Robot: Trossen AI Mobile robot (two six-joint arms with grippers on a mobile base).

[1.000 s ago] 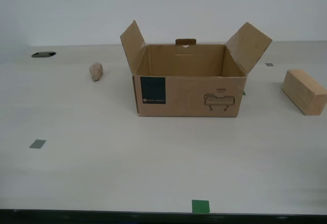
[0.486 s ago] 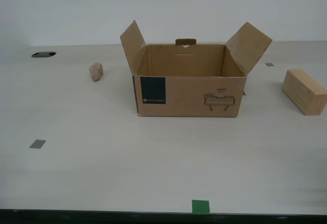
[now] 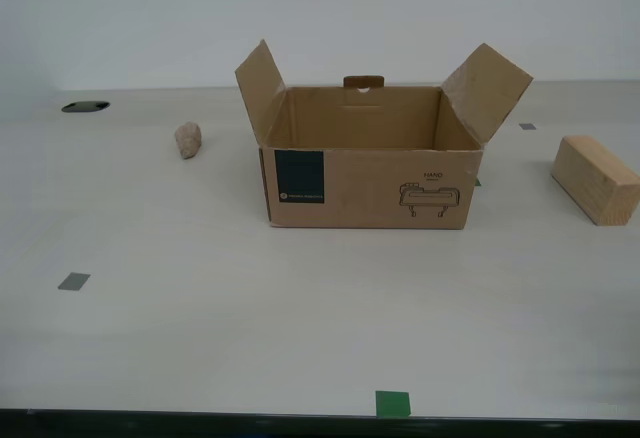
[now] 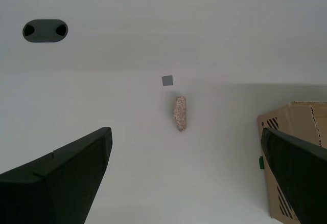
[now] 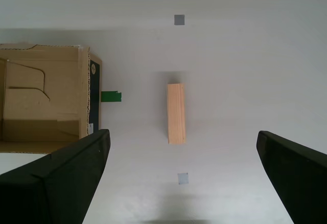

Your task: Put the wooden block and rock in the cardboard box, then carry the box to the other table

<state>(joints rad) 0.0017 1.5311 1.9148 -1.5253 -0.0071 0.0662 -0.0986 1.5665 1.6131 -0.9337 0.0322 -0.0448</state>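
My first tool [image 5: 181, 183] is hanging spread wide above the block [image 5: 176, 113], whose long axis seems crosswise to the jaws. My second tool [image 4: 186, 183], also spread, is hanging over the rock [image 4: 180, 113].

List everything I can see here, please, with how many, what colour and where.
cardboard box: one, brown with a teal label, mid-table, flaps open, looks empty.
rock: one, pinkish-beige, on the table toward the exterior view's left of the box.
wooden block: one, pale tan, on the table toward the exterior view's right.
tape squares: several, green and grey, scattered on the table.
oval hole: one, dark, far side of the table.
table: one, off-white.
my first gripper: black, open above the block.
my second gripper: black, open above the rock.
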